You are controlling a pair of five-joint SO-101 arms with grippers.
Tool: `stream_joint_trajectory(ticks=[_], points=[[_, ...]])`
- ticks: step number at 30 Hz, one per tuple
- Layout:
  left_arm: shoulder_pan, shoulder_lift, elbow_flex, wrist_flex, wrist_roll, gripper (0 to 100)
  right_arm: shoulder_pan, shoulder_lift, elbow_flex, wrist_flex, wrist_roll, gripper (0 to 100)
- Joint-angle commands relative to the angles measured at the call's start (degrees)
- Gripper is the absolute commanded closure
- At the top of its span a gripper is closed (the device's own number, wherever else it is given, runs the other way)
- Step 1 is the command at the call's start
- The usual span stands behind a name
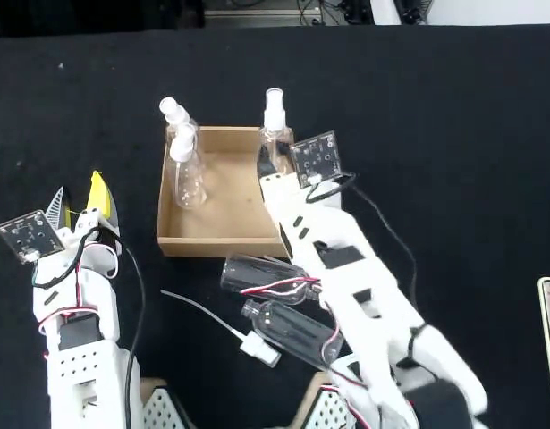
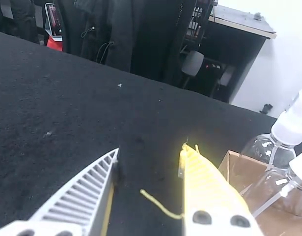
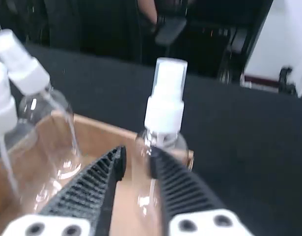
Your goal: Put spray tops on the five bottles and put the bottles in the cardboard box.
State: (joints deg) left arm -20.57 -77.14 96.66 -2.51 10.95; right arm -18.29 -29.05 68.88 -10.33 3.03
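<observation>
Worktop (image 1: 435, 134), black cloth surface, carrying all items listed.

Item 1: open brown cardboard box (image 1: 216, 243), shallow and square, at the middle of the worktop. Its far-left corner also appears in the left wrist view (image 2: 230, 164), and its far wall in the right wrist view (image 3: 101, 132).

Item 2: two clear plastic capped bottles (image 1: 189, 179) with white spray tops, upright and side by side in the far-left corner of the cardboard box.

Item 3: third bottle (image 1: 276, 134), clear plastic with a white spray top, upright at the far-right corner of the box. In the right wrist view (image 3: 163, 113) it stands just beyond the jaw tips.

Item 4: two clear uncapped bottles (image 1: 257, 273), lying on their sides on the worktop just in front of the box and partly under the right arm.

Item 5: loose white spray top (image 1: 259, 350) with its thin dip tube exposed, lying on the worktop just beside the nearer uncapped bottle.

Item 6: right gripper (image 1: 273, 161) (image 3: 137, 152), black ribbed jaws, over the right side of the box. Jaws are narrowly parted, and contact with the third bottle cannot be told.

Item 7: left gripper (image 1: 78, 186) (image 2: 151, 150), one white ribbed jaw and one yellow jaw, over bare worktop left of the box. Jaws are spread and hold nothing.
</observation>
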Motion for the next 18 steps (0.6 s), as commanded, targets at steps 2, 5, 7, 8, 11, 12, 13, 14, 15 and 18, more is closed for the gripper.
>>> stream_joint_trajectory(ticks=[2, 5, 7, 8, 11, 12, 13, 14, 15, 18], points=[[0.2, -0.2, 1.3, 0.0, 0.3, 82, -0.9, -3.7, -6.0, 17.8, -0.1, 98.5], [0.2, -0.2, 1.3, 0.0, 0.3, 82, -0.7, 1.5, -13.8, 26.3, 0.0, 98.9], [0.2, -0.2, 1.3, 0.0, 0.3, 82, -0.6, 6.3, -17.9, 29.2, 0.0, 98.9], [0.2, -0.2, 1.3, 0.0, 0.3, 82, -0.6, 8.7, -19.4, 29.6, 0.0, 98.9], [0.2, -0.2, 1.3, 0.0, 0.3, 82, -0.7, 15.0, -22.5, 28.8, 0.0, 98.9], [0.2, -0.2, 1.3, 0.0, 0.3, 82, -0.6, 16.6, -23.5, 28.0, 0.0, 98.9], [0.2, -0.2, 1.3, 0.0, 0.3, 82, -0.6, 17.9, -24.2, 26.9, 0.0, 98.9], [0.2, -0.2, 1.3, 0.0, 0.3, 82, -0.6, 19.1, -24.6, 25.8, 0.2, 98.9], [0.2, -0.2, 1.3, 0.0, 0.3, 82, -0.6, 20.2, -24.7, 24.9, 0.4, 98.9], [0.2, -0.2, 1.3, 0.0, 0.3, 82, -0.6, 22.0, -24.9, 23.1, 0.4, 98.8]])
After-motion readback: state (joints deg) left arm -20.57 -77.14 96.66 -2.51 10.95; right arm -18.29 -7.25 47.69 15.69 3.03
